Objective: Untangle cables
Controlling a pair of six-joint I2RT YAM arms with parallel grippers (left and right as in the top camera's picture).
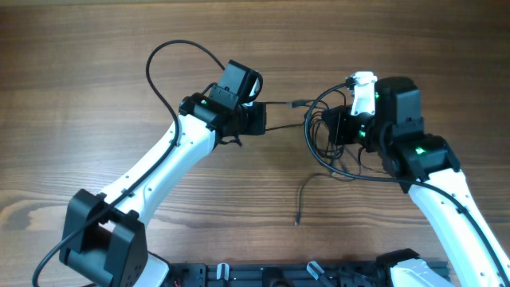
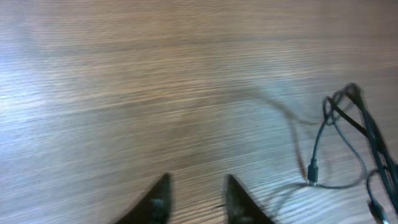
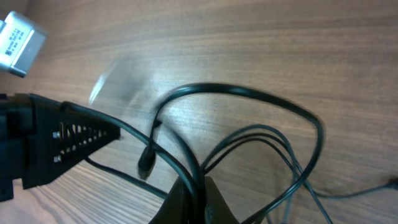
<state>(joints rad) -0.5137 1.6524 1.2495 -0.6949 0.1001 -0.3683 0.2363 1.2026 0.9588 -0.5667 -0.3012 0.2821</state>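
Ok, status: right jaws are closed tight on the cables [image 1: 328, 150]. The wrist view shows a black strand pinched between the fingers [image 3: 214, 204], with loops fanning up and right from the pinch. A small plug [image 3: 147, 163] sits just left of it.

Meanwhile left jaws stand apart. The left fingers [image 2: 160, 200] show bare wood surface [image 2: 124, 93] between the tips, nothing seen gripped.

The main bundle is bunched at the right arm [image 1: 430, 159], right of centre. One thin strand [image 1: 283, 125] runs nearly straight from the bundle toward the left arm [image 1: 159, 167]; can't tell whether it touches the left fingers. One loose tail [image 1: 299, 203] trails toward the near edge, apart from both arms.
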